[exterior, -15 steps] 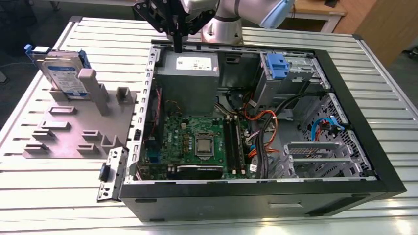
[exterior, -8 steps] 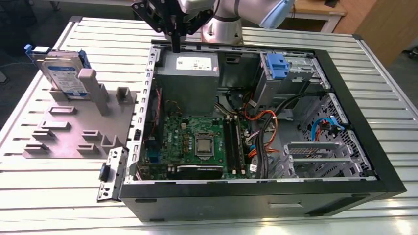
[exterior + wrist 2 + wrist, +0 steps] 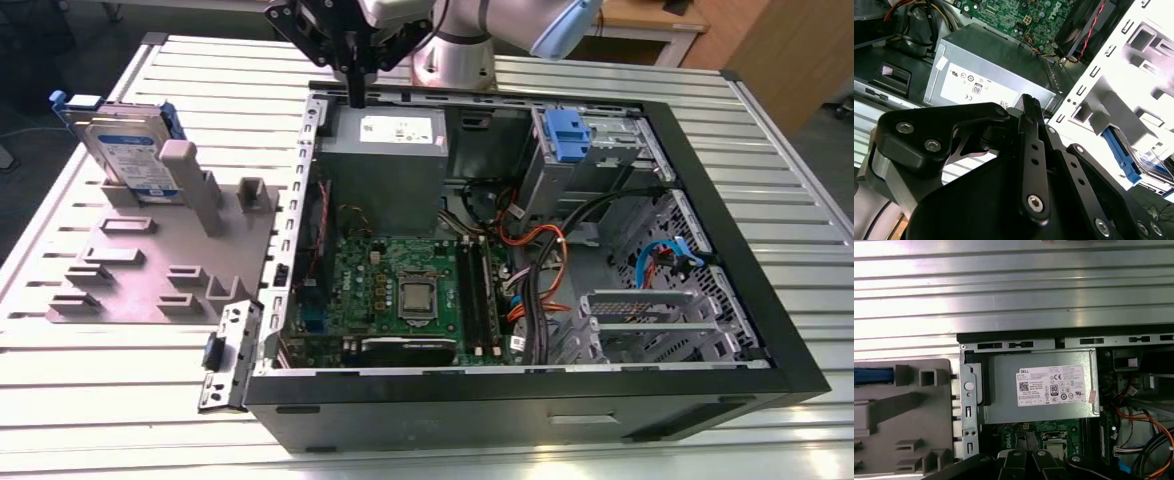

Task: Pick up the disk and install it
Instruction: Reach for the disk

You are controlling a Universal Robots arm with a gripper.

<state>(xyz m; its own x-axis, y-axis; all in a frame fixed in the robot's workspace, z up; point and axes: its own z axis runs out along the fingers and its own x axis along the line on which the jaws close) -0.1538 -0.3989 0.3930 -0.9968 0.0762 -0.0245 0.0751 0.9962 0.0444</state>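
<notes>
Exterior view shows the gripper (image 3: 358,98), fingers (image 3: 358,85) pressed together and empty, over the open case's (image 3: 534,385) far edge; the disk (image 3: 131,150) stands upright at the grey rack's (image 3: 134,290) far corner, well apart.

Hand (image 3: 1029,102) (jaws together) near grey power supply box (image 3: 996,65)

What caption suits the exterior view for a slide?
Gripper above the power supply of the open computer case; the disk stands in the grey fixture.
</notes>
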